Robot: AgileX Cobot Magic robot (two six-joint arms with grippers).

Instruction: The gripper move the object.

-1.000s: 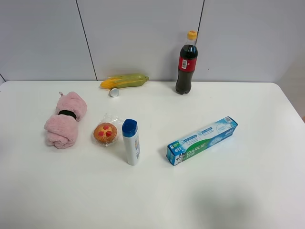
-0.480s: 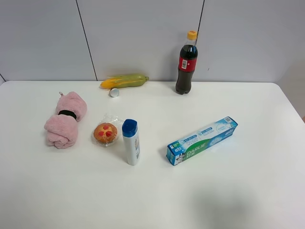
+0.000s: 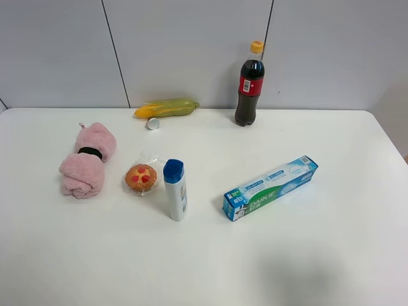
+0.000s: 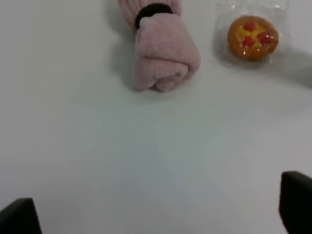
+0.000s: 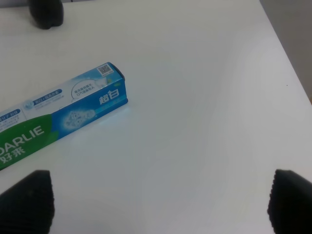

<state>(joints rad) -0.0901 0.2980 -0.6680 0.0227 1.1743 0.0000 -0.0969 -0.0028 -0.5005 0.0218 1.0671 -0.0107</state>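
On the white table (image 3: 331, 255) lie a rolled pink towel (image 3: 86, 159), a wrapped tart with red dots (image 3: 141, 178), an upright white bottle with a blue cap (image 3: 175, 190) and a blue-green toothpaste box (image 3: 270, 187). Neither gripper shows in the exterior high view. My left gripper (image 4: 157, 209) is open and empty, apart from the towel (image 4: 161, 53) and the tart (image 4: 252, 38). My right gripper (image 5: 158, 200) is open and empty over bare table, apart from the toothpaste box (image 5: 58, 122).
A cola bottle (image 3: 249, 84) stands at the back by the wall, its base showing in the right wrist view (image 5: 45, 12). A corn cob (image 3: 167, 108) and a small white cap (image 3: 153, 123) lie at the back left. The table's right edge (image 5: 287, 53) is near.
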